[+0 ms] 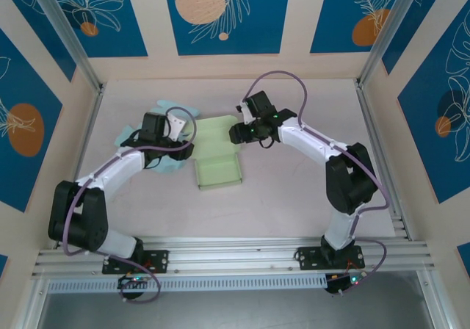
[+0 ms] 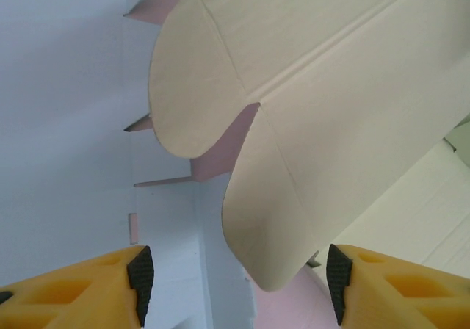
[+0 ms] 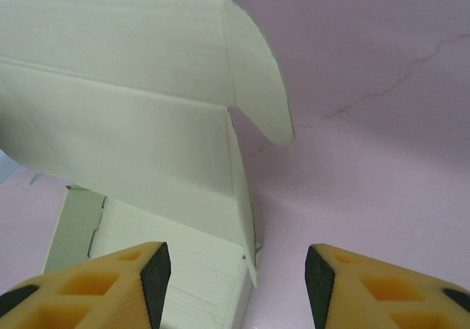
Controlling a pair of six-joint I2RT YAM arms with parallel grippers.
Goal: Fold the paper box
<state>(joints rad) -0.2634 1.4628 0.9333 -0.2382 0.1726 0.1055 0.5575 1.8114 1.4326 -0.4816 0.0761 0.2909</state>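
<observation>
At the left end effector [image 2: 239, 277], fingers [image 2: 139, 274] spread, released; a rounded flap of the green box [image 1: 217, 160] lies just ahead, ungripped. Right end effector [image 3: 237, 277] released too, facing the side flap of the box's open lid. I see the box in the middle of the desk [image 1: 294, 189], between both arms.

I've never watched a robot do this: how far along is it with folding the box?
Done: the green box seems to have its tray walls up. In hand: left gripper and right gripper, both open, sit at the lid's rounded flaps. Still to do: closing the lid; a blue sheet lies flat.
</observation>
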